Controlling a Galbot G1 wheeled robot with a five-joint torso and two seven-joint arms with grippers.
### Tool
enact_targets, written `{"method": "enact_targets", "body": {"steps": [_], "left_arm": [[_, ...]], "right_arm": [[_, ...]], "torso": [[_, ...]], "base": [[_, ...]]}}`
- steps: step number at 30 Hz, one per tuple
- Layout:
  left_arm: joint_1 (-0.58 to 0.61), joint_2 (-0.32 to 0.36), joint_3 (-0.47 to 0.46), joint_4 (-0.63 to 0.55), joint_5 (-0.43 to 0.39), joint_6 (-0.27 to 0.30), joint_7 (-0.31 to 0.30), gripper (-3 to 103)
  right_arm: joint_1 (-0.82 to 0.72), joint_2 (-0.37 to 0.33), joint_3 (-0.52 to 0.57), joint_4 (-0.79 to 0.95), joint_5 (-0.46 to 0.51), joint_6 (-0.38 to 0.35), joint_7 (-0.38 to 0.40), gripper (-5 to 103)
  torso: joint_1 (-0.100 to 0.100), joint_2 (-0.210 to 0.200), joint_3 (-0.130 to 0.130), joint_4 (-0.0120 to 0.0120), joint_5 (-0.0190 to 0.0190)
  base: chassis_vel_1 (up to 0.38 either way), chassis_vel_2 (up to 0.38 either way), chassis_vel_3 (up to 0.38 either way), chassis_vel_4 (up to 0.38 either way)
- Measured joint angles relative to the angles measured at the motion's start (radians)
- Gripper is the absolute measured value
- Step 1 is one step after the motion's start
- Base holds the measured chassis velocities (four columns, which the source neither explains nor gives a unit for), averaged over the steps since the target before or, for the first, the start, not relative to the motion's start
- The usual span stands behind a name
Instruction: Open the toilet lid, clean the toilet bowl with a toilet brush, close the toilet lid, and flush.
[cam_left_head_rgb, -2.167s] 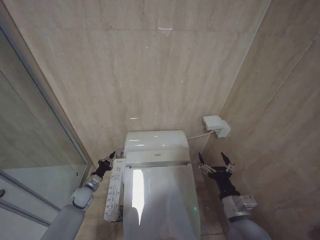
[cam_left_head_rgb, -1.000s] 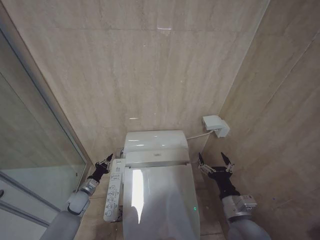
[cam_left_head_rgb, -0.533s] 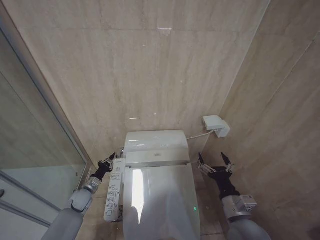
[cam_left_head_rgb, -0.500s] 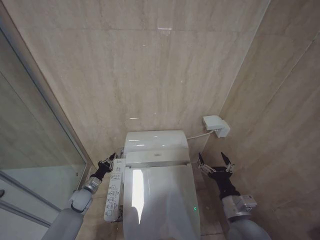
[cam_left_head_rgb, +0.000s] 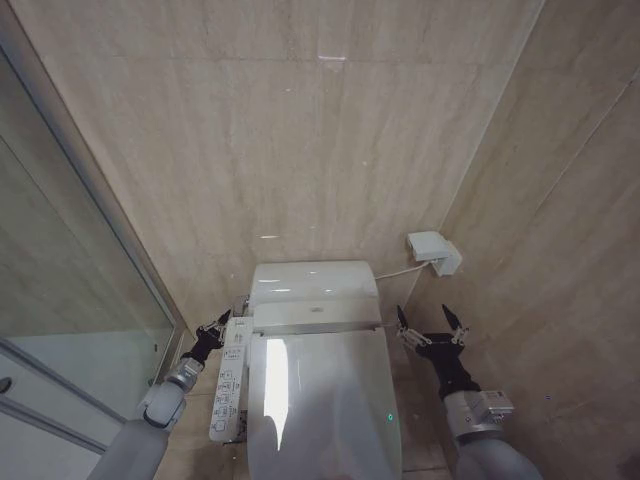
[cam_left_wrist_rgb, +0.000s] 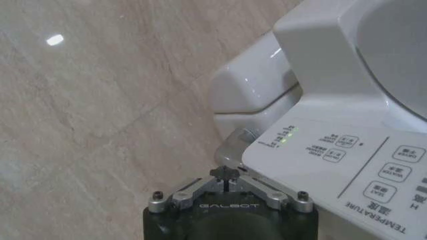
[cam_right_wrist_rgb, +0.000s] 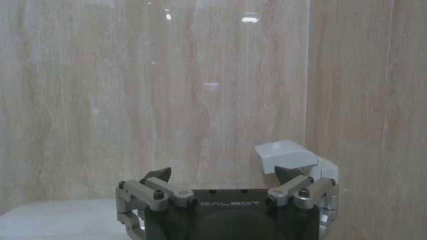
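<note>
**A:** How is the toilet lid (cam_left_head_rgb: 325, 400) seen?

**B:** It is seen shut, lying flat over the bowl, as a large glossy white oval with a bright streak of reflected light down its left part and a small green light near its right edge. It lies between the two sets of jaws. Behind it a white tank (cam_left_head_rgb: 312, 283) is set against the beige tiled wall.

**A:** Where is the left gripper (cam_left_head_rgb: 219, 326) placed, and how are its jaws held?

**B:** It is held at the lid's left side, just beside the far end of the white control panel (cam_left_head_rgb: 228, 385). In the left wrist view its jaws are seen brought together, tips meeting on nothing. Just past the tips a small metal fitting (cam_left_wrist_rgb: 239, 139) is seen under the panel's corner, and the panel's printed buttons and a green indicator lie to one side of the jaws.

**A:** And the right gripper (cam_left_head_rgb: 430, 319)?

**B:** It is held at the lid's right side, apart from it, with its jaws spread wide and nothing between them. Beyond the spread jaws a white wall box (cam_left_head_rgb: 432, 249) is seen on the tiles, joined to the tank by a cable.
</note>
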Motion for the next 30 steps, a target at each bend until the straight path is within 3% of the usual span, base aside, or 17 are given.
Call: {"method": "enact_targets", "body": {"steps": [9,20,30], "left_arm": [[0.002,0.004,-0.006,-0.005,-0.001,-0.001,0.004,0],[0.051,0.023,-0.084,-0.064,-0.031,-0.004,0.004,0],[0.039,0.025,-0.072,-0.067,-0.03,-0.005,0.003,0]], "right_arm": [[0.0,0.0,0.0,0.0,0.0,0.0,0.0,100],[0.0,0.0,0.0,0.0,0.0,0.0,0.0,100],[0.001,0.0,0.0,0.0,0.0,0.0,0.0,100]], "torso": [[0.0,0.0,0.0,-0.0002,-0.0004],[0.0,0.0,0.0,0.0005,-0.0002],[0.001,0.0,0.0,-0.0001,-0.0005]], "base": [[0.0,0.0,0.0,0.0],[0.0,0.0,0.0,0.0],[-0.027,0.026,0.033,-0.023]]}}
